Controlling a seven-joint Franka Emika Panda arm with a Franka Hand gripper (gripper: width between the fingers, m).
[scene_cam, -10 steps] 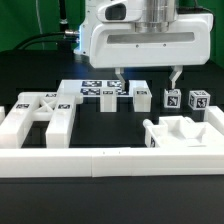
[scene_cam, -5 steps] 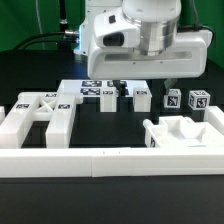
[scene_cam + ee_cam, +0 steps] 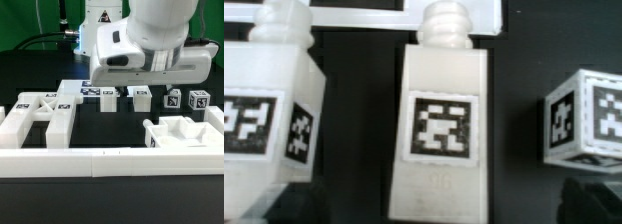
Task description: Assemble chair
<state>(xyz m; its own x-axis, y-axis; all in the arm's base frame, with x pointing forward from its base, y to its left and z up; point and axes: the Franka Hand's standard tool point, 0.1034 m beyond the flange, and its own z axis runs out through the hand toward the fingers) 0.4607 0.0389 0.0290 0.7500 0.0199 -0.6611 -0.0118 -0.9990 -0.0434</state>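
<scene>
White chair legs and cubes with tags stand in a row behind the middle of the table: one point(image 3: 108, 98) leg, a second point(image 3: 140, 97), and two cubes further right point(image 3: 172, 99) point(image 3: 198, 100). An X-braced frame point(image 3: 35, 110) lies at the exterior view's left and a box-like chair part point(image 3: 182, 131) at its right. In the wrist view a leg point(image 3: 446, 115) lies centred between my fingers, with a leg on the left and a tagged cube on the right. My gripper point(image 3: 441, 206) is open and straddles the end of the centred leg without touching it. The arm's body point(image 3: 150, 50) hides only the upper part of the fingers in the exterior view.
The marker board point(image 3: 92, 89) lies flat just behind the legs. A long low white border rail point(image 3: 110, 160) runs along the front. Black cables hang at the back left.
The arm has come down over the row of legs and turned. Its body now covers only the upper part of the fingers, which hung open above the legs a second ago. No part has moved.
</scene>
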